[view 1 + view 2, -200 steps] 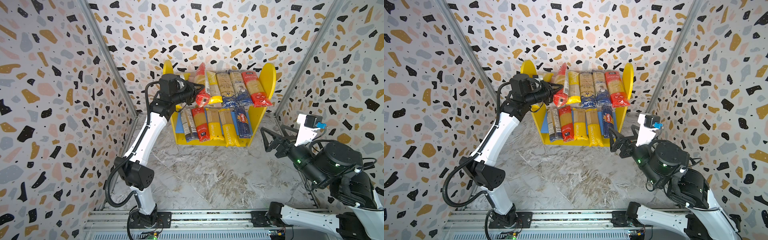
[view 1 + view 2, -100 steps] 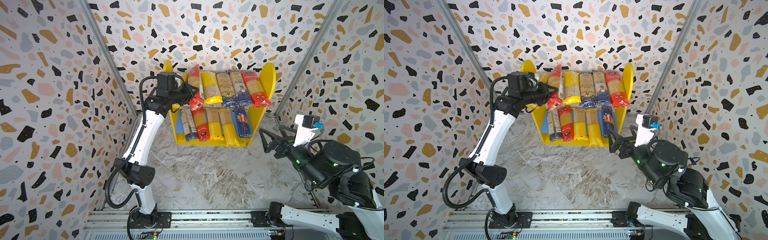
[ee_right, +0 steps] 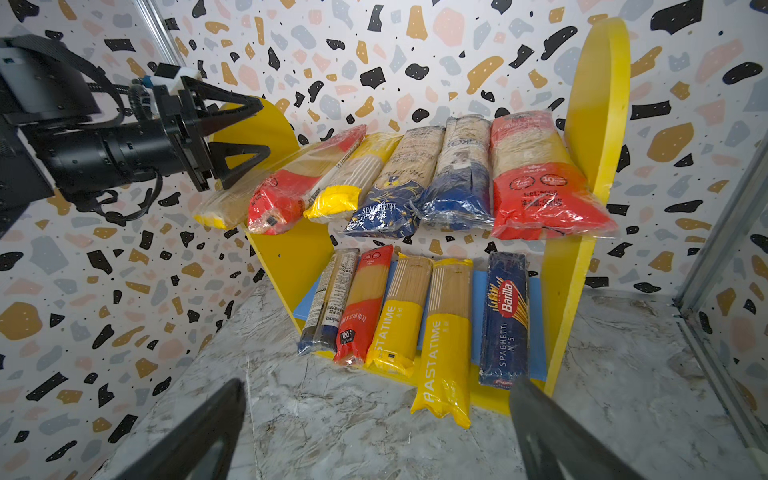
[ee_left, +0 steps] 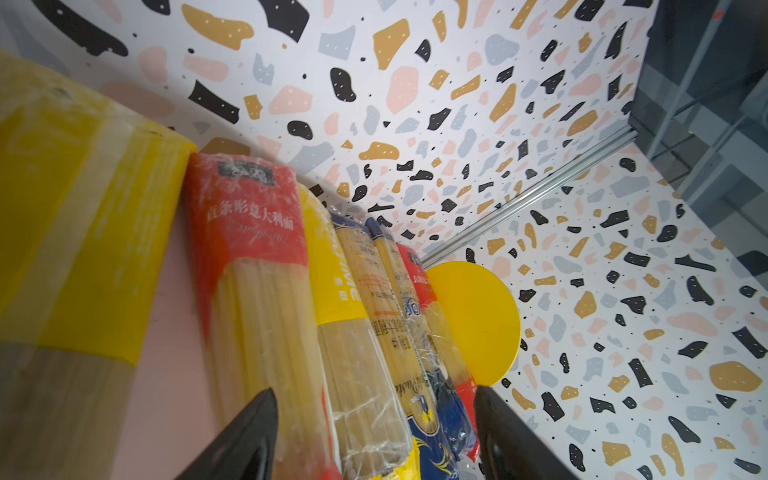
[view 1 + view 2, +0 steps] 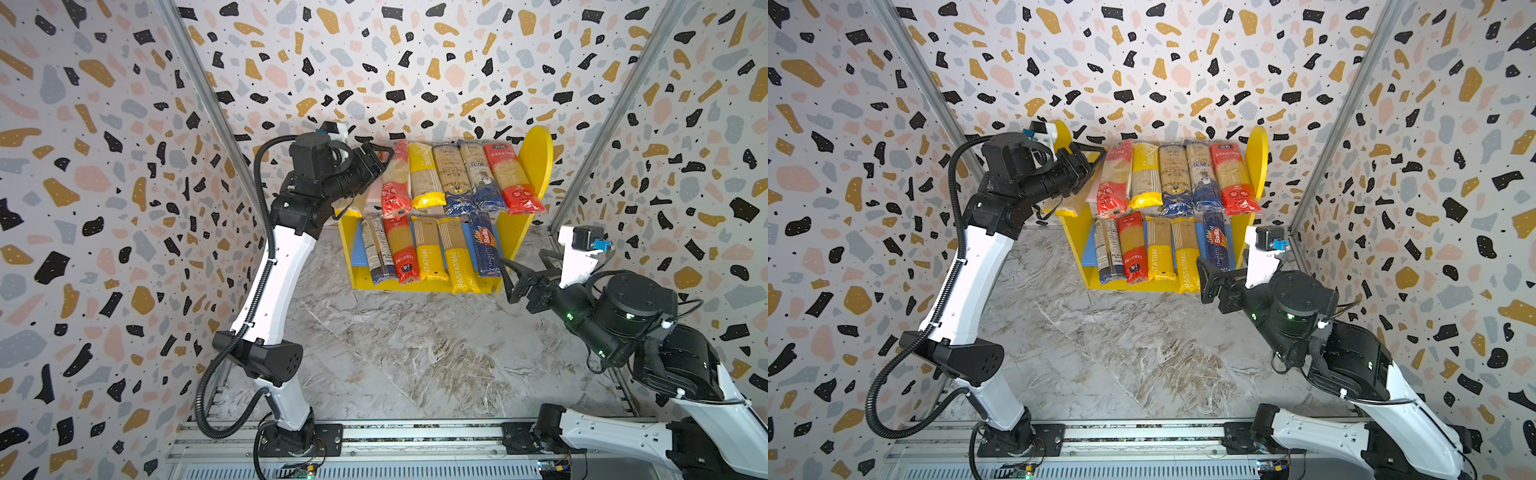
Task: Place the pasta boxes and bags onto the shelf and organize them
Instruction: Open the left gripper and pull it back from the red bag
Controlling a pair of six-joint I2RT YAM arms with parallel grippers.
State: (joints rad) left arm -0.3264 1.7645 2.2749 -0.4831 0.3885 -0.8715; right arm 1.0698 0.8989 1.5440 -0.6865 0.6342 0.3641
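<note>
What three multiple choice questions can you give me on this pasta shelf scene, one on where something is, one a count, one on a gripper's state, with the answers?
1. Where does the Barilla pack lie?
A) upper board
B) lower board
C) table

2. How many packs lie on the lower board?
A) three
B) seven
C) five

3. The right gripper is:
A) open and empty
B) shut on a yellow pack
C) shut on a red pack

Answers:
1 B, it rests at one end of that board.
2 C, the right wrist view shows five side by side.
3 A, its fingers stand wide apart with nothing held between them.
</note>
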